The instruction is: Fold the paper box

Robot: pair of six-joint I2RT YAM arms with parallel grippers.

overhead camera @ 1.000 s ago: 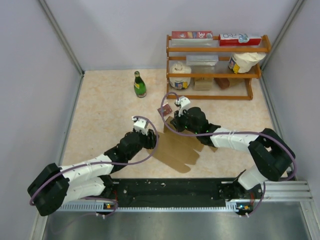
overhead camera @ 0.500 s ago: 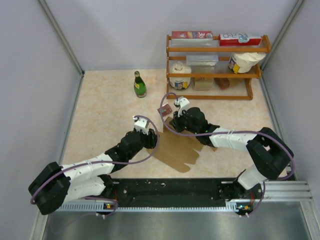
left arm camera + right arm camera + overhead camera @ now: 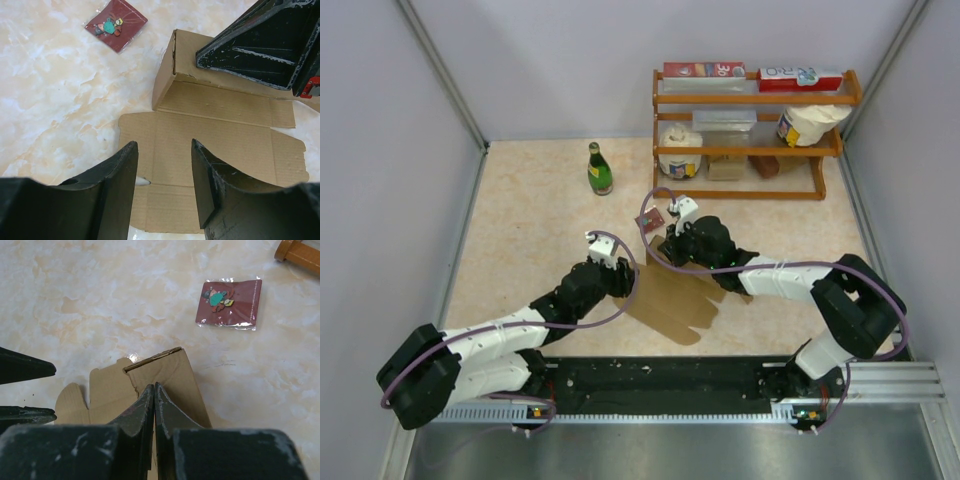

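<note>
The paper box point(image 3: 675, 300) is a plain brown cardboard sheet lying flat between the arms, with its far panel folded up. In the left wrist view the box point(image 3: 220, 135) shows that raised panel at the top. My left gripper point(image 3: 164, 150) is open and empty, low over the sheet's near left edge point(image 3: 619, 279). My right gripper point(image 3: 153, 387) is shut, its tips pinched at the ridge of the raised panel point(image 3: 170, 370). It also shows in the top view point(image 3: 670, 248) and, as a black finger point(image 3: 245, 50), in the left wrist view.
A small dark-red card point(image 3: 651, 220) in a clear sleeve lies on the table just beyond the box, also in the wrist views point(image 3: 230, 302) point(image 3: 116, 25). A green bottle point(image 3: 599, 169) stands at the back. A wooden shelf point(image 3: 750, 150) with cartons and tubs is at the back right.
My right gripper has barely moved, and the sheet lies much as before. The left arm has barely moved.
</note>
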